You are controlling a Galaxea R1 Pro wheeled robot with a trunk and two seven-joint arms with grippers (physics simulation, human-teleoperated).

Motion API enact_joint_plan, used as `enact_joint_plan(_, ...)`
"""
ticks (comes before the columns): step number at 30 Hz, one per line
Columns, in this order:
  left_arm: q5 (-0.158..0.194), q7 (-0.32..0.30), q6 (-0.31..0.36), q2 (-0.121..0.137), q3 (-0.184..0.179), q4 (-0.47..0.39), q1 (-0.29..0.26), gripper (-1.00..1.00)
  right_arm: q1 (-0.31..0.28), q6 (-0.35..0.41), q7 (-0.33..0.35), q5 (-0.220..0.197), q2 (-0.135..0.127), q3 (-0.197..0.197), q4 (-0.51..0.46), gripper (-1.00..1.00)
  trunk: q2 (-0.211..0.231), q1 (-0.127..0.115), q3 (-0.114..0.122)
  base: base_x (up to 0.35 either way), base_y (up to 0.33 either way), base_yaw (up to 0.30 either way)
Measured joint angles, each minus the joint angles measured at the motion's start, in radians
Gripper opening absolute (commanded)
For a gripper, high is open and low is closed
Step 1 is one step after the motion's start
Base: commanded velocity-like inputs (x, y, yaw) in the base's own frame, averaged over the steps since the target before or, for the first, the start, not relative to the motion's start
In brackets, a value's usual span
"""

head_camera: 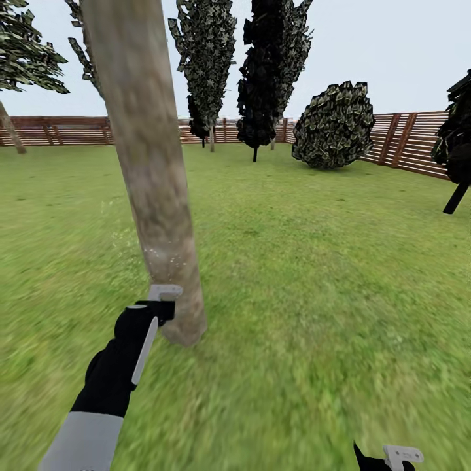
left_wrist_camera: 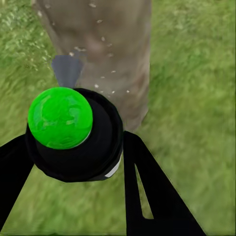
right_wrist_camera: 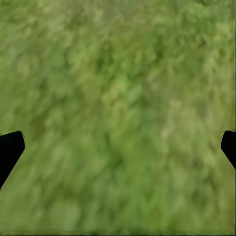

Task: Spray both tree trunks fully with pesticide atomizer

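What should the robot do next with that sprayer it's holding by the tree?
Probably raise the left hand and keep spraying. The pesticide atomizer points at the tree trunk, but the white pesticide specks seem to sit low on the bark; higher up looks bare.

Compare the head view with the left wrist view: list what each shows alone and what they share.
Head view alone: the wooden fence, a round bush, distant dark trees, sky, and the right end effector low at the edge.
Left wrist view alone: the atomizer with its green cap, held between the black fingers.
Shared: the pale mottled tree trunk flecked with white specks, the lawn, and the left end effector close to the trunk's base.
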Motion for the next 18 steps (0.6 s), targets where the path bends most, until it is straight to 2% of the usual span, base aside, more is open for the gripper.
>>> enact_joint_plan(3, -0.002, 0.000, 0.000, 0.002, 0.001, 0.000, -0.008, -1.00, 0.000, 0.000, 0.000, 0.000, 0.000, 0.000, 0.000, 1.00, 0.000, 0.000, 0.000, -0.231, 0.059, 0.000)
enact_joint_plan(8, -0.007, 0.004, 0.001, 0.003, 0.003, -0.014, -0.021, -1.00, 0.000, 0.000, 0.000, 0.000, 0.000, 0.000, 0.000, 1.00, 0.000, 0.000, 0.000, -0.026, 0.007, 0.000)
enact_joint_plan(10, -0.009, 0.005, 0.010, 0.005, 0.017, -0.017, -0.042, -1.00, 0.000, 0.000, 0.000, 0.000, 0.000, 0.000, 0.000, 1.00, 0.000, 0.000, 0.000, -0.001, 0.000, 0.000)
enact_joint_plan(11, -0.014, 0.005, 0.046, 0.006, 0.054, -0.020, -0.066, -1.00, 0.000, 0.000, 0.000, 0.000, 0.000, 0.000, 0.000, 1.00, 0.000, 0.000, 0.000, 0.000, 0.000, 0.000)
enact_joint_plan(13, 0.002, 0.004, 0.073, 0.004, 0.076, -0.021, -0.084, -1.00, 0.000, 0.000, 0.000, 0.000, 0.000, 0.000, 0.000, 1.00, 0.000, 0.000, 0.000, 0.000, 0.000, 0.000)
enact_joint_plan(15, 0.006, 0.003, 0.079, -0.006, 0.076, -0.021, -0.092, -1.00, 0.000, 0.000, 0.000, 0.000, 0.000, 0.000, 0.000, 1.00, 0.000, 0.000, 0.000, 0.000, 0.000, 0.000)
enact_joint_plan(18, 0.009, 0.000, 0.099, -0.021, 0.045, -0.022, -0.122, -1.00, 0.000, 0.000, 0.000, 0.000, 0.000, 0.000, 0.000, 1.00, 0.000, 0.000, 0.000, 0.000, 0.000, 0.000)
